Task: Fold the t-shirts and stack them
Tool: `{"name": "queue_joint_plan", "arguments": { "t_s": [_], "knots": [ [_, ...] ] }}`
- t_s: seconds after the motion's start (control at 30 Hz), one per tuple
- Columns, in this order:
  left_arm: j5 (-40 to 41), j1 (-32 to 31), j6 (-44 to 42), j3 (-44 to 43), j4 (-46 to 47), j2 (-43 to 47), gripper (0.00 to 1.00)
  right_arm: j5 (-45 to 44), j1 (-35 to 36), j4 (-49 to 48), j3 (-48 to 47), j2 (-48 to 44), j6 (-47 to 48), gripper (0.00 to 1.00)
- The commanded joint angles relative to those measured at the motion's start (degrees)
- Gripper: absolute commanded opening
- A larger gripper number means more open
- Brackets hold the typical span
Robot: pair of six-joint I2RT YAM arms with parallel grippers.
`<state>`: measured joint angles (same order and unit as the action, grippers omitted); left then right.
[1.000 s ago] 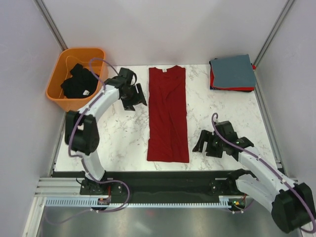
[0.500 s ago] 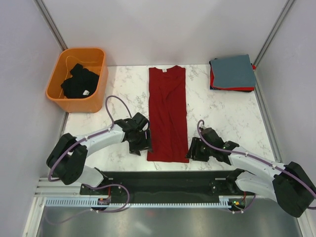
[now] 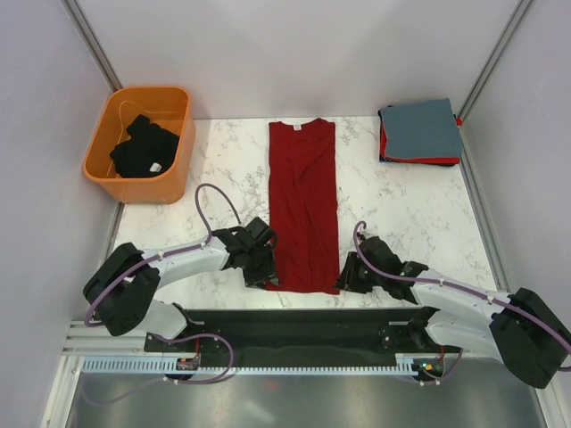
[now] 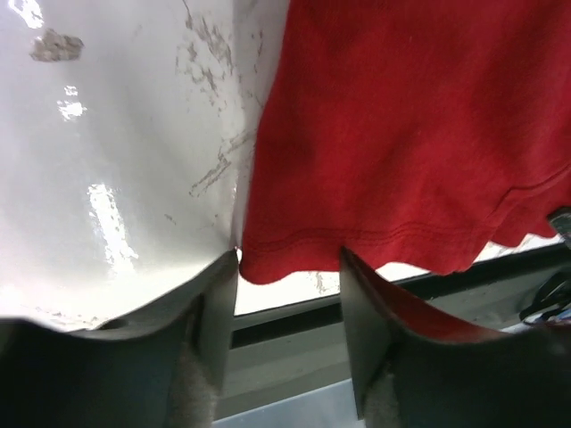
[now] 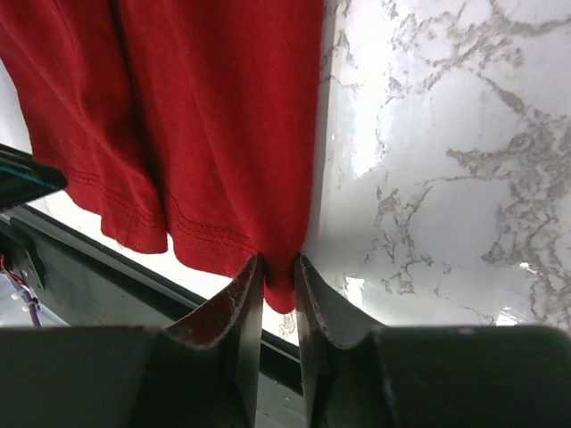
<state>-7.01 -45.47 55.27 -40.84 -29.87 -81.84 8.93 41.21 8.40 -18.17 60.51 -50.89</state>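
The dark red t-shirt (image 3: 303,205) lies as a long narrow strip down the middle of the tabletop (image 3: 401,205), collar at the far end and hem at the near edge. Both of your arms are at that hem. Your right fingers (image 5: 243,299) look pinched together on the right hem corner, with cloth filling the narrow gap between them. Your left fingers (image 4: 217,299) are spread apart and straddle the left corner without gripping it. Push the left side a little deeper so both layers sit well inside, then close firmly; a bite on the stitched edge alone will likely slip. Once both corners are held, raise them together just clear of the tabletop and carry them evenly toward the collar, keeping the hem straight so the fold lands square. The folded stack (image 3: 419,134) waits at the far right, and a black t-shirt (image 3: 143,147) sits in the orange basket (image 3: 105,169).
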Motion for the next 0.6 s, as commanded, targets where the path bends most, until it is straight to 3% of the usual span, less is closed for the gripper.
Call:
{"name": "queue_joint_plan", "arguments": {
  "t_s": [0.0,0.13,0.27,0.57],
  "knots": [
    [2.6,-0.2,3.1,0.2,2.8,0.9,0.51,-1.8,0.7,0.3,1.1,1.5,0.3,0.27],
    [4.4,-0.2,2.8,-0.5,3.2,0.4,0.33,-2.1,0.9,-0.1,1.0,1.9,0.4,0.16],
    [4.5,-0.2,2.7,-0.7,3.4,0.8,0.02,-1.8,0.8,0.5,0.4,2.0,0.8,0.02],
    [1.6,-4.5,9.9,-0.8,-4.7,14.9,0.02,-3.3,3.6,21.9,-7.9,-10.3,-4.2,0.00]
  ]
}}
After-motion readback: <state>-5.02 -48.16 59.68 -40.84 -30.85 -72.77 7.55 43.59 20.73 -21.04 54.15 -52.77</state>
